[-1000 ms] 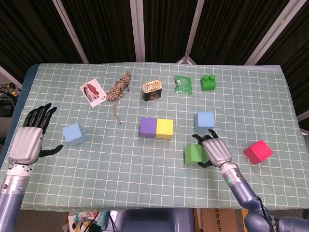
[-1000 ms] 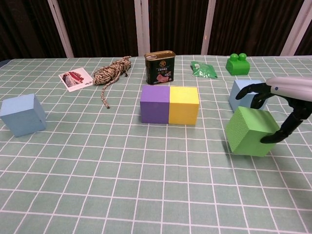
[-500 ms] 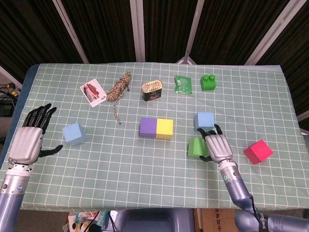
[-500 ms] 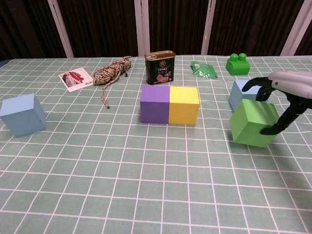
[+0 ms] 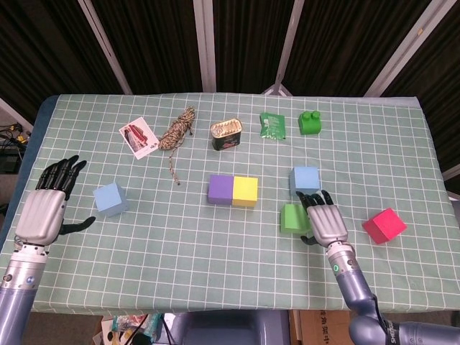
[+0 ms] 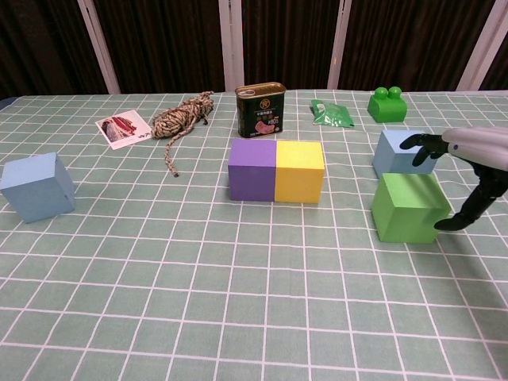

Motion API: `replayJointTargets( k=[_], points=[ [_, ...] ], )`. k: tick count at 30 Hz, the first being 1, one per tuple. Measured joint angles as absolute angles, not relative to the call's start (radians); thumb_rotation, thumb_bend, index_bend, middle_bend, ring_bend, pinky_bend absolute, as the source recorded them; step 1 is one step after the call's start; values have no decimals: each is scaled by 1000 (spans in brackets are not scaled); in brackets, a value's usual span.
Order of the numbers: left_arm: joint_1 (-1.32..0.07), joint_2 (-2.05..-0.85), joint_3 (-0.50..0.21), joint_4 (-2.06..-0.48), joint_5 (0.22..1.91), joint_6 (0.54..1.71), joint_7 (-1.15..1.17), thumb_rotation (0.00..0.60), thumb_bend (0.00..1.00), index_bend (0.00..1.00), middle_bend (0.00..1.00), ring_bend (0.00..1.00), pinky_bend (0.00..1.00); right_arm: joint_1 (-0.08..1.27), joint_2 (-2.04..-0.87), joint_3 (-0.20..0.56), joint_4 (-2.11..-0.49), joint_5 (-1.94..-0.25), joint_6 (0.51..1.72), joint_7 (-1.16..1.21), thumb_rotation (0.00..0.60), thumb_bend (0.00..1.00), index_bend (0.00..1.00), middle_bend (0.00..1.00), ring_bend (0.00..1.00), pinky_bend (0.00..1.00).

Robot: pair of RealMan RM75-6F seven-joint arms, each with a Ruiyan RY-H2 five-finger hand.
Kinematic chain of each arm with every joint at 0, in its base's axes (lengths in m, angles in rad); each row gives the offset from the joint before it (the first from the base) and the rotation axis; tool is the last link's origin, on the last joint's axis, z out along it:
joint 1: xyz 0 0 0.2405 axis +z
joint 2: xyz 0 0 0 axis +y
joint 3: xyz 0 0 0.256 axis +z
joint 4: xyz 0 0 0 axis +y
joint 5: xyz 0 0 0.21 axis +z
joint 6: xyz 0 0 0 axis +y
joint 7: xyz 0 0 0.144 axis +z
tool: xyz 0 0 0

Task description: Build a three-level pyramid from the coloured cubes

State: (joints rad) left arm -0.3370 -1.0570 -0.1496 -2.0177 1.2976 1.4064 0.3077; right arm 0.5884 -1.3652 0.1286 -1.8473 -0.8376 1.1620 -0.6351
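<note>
Your right hand (image 6: 464,178) has its fingers (image 6: 417,144) spread along the right side of the green cube (image 6: 409,207), with the thumb low at the cube's near right corner. They lie at the cube or very close to it, but they do not wrap it, so I judge that this hand holds nothing. The cube sits flat on the table (image 5: 215,237), just in front of the light blue cube (image 5: 305,178) and well apart from the purple cube (image 5: 220,189) and yellow cube (image 5: 245,190), which touch side by side as the start of the bottom row.

The first risk is here: if you push the green cube toward the row with open fingers, it can turn, or your fingertips can knock the light blue cube behind them. If it arrives too hard, it can shift the yellow cube and open a gap, and then the upper levels will not sit well.

Your left hand (image 5: 44,208) is open with fingers apart, empty, beside the second light blue cube (image 5: 110,198) but not touching it. The red cube (image 5: 383,226) lies on your right; a wide swing of the right arm could strike it.
</note>
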Motion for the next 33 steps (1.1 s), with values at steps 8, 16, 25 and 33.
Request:
replayJointTargets(
  k=[8,16,25,33],
  points=[
    [-333,-1055,-152,-2020,1301,1405,300,600,100,0,0,0,59,584,-1337,114,-1830,-935,1101,-526,600,218,38,246,129,0],
    [-332,-1057,-153,-2022,1302,1401,301,600,101,0,0,0,59,578,-1310,89,-1769,-1061,1035,-402,600,222,57,263,129,0],
    [-332,-1059,-155,-2021,1302,1397,300,600,101,0,0,0,59,586,-1323,83,-1699,-1115,1018,-376,600,241,112,335,175,0],
    [-331,-1059,-157,-2018,1299,1393,297,600,102,0,0,0,59,579,-1355,81,-1643,-1161,1036,-343,600,265,191,491,305,0]
  ],
)
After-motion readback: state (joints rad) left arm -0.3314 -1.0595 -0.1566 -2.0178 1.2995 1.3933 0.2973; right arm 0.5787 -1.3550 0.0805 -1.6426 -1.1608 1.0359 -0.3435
